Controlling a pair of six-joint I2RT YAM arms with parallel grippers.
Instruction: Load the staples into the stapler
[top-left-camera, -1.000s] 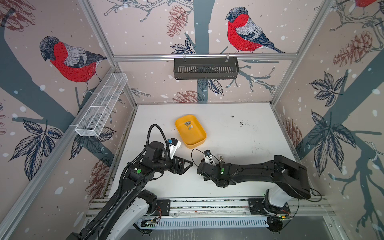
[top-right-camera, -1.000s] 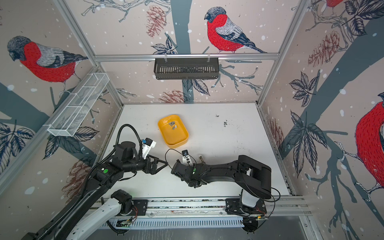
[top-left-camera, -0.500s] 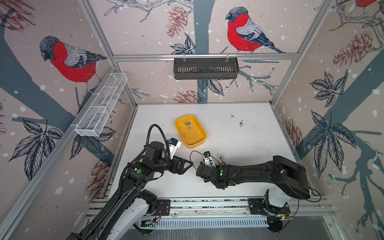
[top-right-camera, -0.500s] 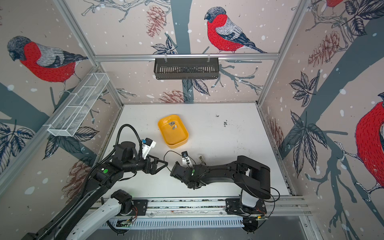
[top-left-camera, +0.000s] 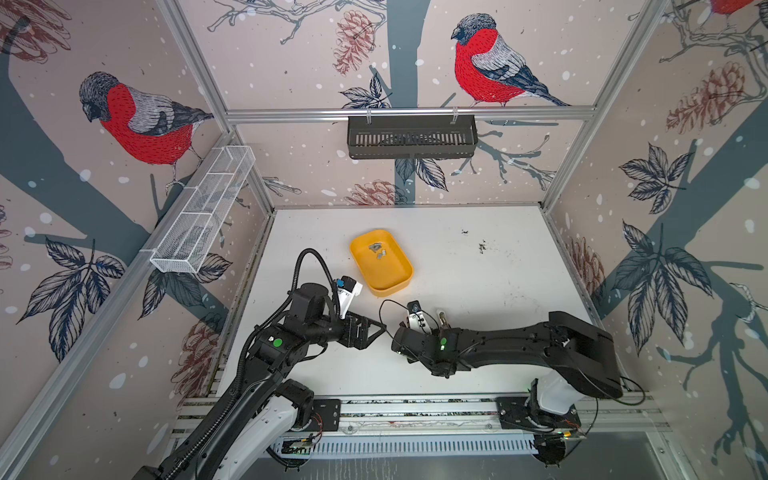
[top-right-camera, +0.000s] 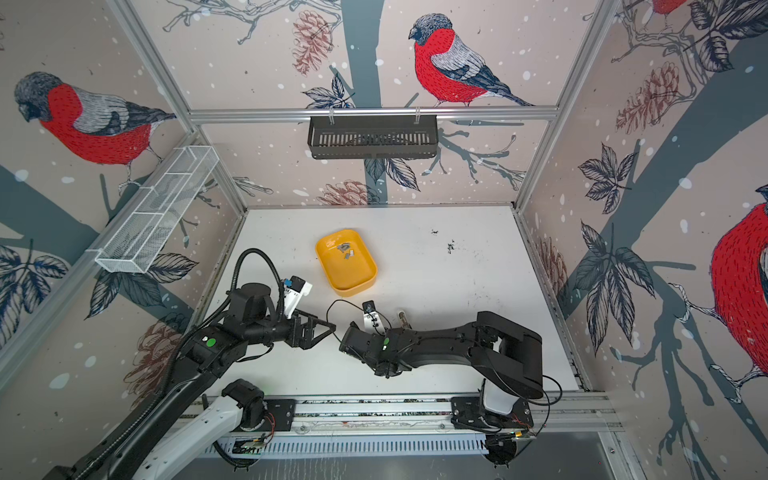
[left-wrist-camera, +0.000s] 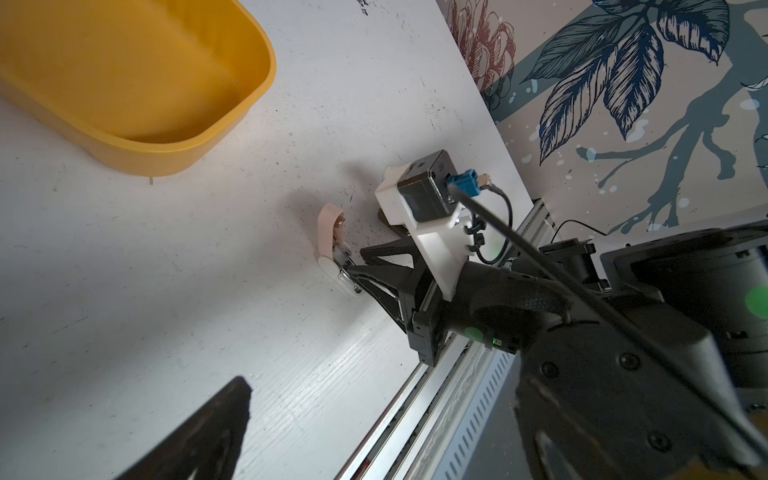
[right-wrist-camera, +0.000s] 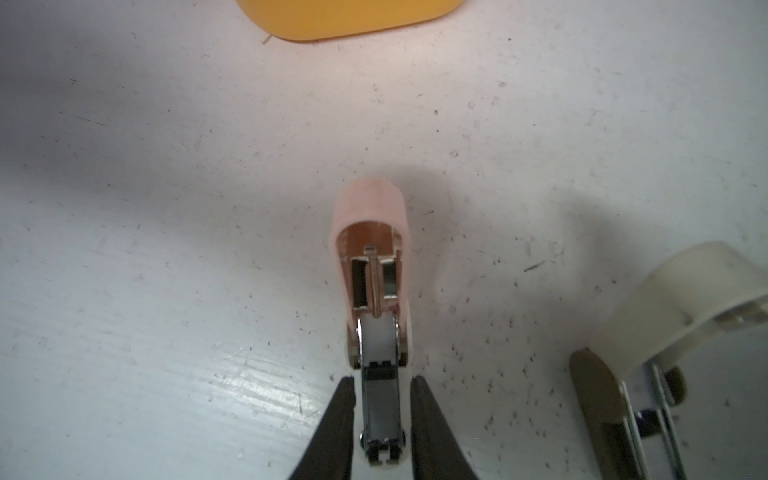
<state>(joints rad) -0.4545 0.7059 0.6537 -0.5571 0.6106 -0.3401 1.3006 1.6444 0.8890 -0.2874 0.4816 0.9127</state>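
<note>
**Operator:** Report the left gripper.

**Technician:** The left gripper (top-left-camera: 374, 330) is spread to full width and holds nothing. It hangs above the white table (top-left-camera: 498, 282), with its tips pointing toward the right arm. In the left wrist view both of its fingers (left-wrist-camera: 199, 436) show.

**Operator:** Locate the staples.

**Technician:** The staples (top-left-camera: 377, 250) lie in a small loose cluster in the far half of the yellow tray (top-left-camera: 392, 291). They sit closer to the back wall than either gripper does. They are well apart from both grippers and touch neither.

**Operator:** Report the right gripper.

**Technician:** The right gripper (right-wrist-camera: 382, 380) is low at the table, near the tray's front end. Its jaws are parted only slightly and straddle the metal magazine rail of the pink stapler (right-wrist-camera: 370, 199). The stapler lies hinged open, with its pink cover pointing toward the tray. A thin gap shows on each side of the rail, so the jaws do not clamp it.

**Operator:** Anything farther right?

**Technician:** A cream stapler (right-wrist-camera: 673, 299) lies near the pink one, outside the jaws, with its cover lifted off its base.
</note>
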